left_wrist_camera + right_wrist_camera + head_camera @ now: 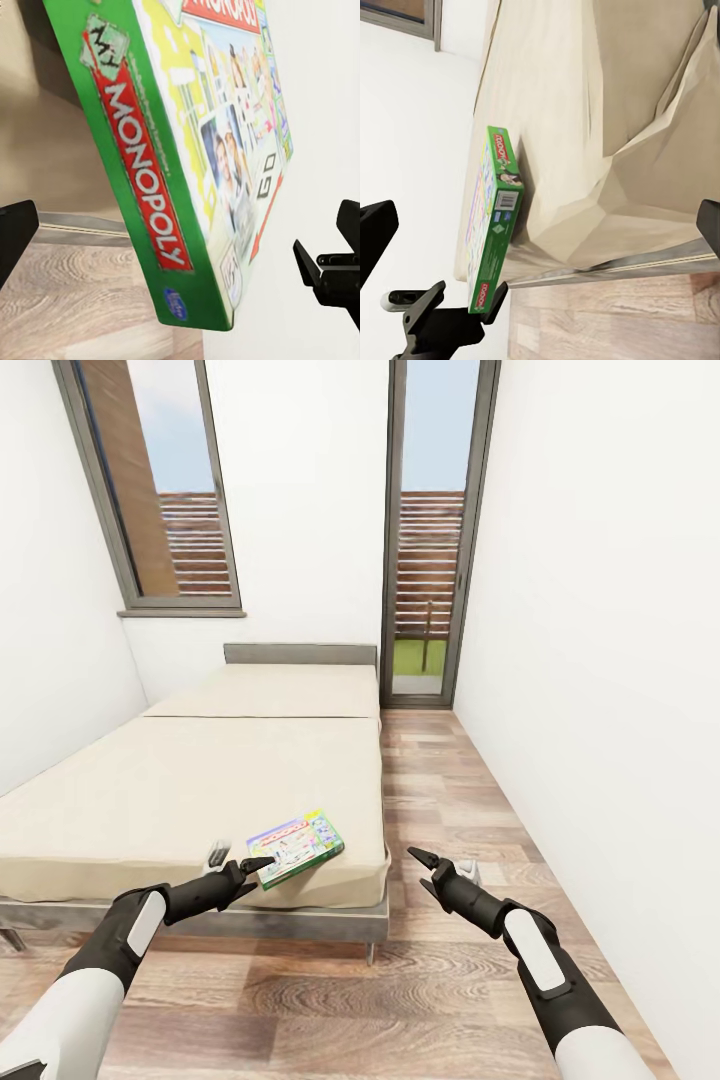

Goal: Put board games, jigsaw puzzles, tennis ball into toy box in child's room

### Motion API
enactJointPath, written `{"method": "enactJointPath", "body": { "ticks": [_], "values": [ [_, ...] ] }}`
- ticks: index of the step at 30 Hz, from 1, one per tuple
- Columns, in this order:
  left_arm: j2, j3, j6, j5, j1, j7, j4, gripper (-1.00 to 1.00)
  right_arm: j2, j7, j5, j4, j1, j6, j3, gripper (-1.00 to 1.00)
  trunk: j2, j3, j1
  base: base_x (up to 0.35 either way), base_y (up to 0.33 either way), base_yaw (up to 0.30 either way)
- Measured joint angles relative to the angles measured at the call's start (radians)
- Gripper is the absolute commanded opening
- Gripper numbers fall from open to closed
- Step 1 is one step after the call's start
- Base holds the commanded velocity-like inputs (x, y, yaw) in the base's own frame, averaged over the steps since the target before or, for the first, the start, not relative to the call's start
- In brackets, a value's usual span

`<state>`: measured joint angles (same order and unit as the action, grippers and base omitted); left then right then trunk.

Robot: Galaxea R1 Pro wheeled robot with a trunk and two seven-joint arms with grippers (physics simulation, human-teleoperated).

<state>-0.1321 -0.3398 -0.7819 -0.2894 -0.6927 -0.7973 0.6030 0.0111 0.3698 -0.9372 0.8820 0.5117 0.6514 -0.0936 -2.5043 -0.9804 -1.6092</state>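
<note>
Room: white walls, wood-plank floor (450,960), tall window (428,530).
Board game (296,847): flat on bed (190,790), near corner, within reach.
Left gripper (258,866): spread wide at box edge.
Right gripper (424,869): wide, empty, apart.

Head view looks forward and down from above both arms, over the bed (200,790) toward the windows. Left wrist view sits very close to the board game (187,150). Right wrist view faces sideways across the bed corner, farther off. All three share that box.
</note>
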Motion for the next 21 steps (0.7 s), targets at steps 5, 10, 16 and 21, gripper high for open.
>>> {"method": "enactJointPath", "body": {
  "ticks": [5,10,16,21],
  "values": [
    [0.0,0.0,0.0,0.0,0.0,0.0,0.0,1.0,0.0,0.0,0.0,0.0,0.0,0.0,0.0,1.0,0.0,0.0,0.0,0.034,0.0,0.0],
    [0.0,0.0,0.0,0.0,0.0,0.0,0.0,1.0,0.0,0.0,0.0,0.0,0.0,0.0,0.0,1.0,0.0,0.0,0.0,0.125,0.0,0.0],
    [0.0,0.001,0.001,0.0,0.0,0.0,0.0,1.0,0.0,0.0,0.0,0.0,0.0,0.0,0.0,1.0,0.0,0.0,0.0,0.047,0.0,0.0],
    [0.0,0.001,0.001,0.0,0.001,0.0,0.0,1.0,0.0,0.0,0.0,0.0,0.0,0.0,0.0,1.0,0.0,0.0,0.0,0.012,0.0,0.0]
  ]
}}
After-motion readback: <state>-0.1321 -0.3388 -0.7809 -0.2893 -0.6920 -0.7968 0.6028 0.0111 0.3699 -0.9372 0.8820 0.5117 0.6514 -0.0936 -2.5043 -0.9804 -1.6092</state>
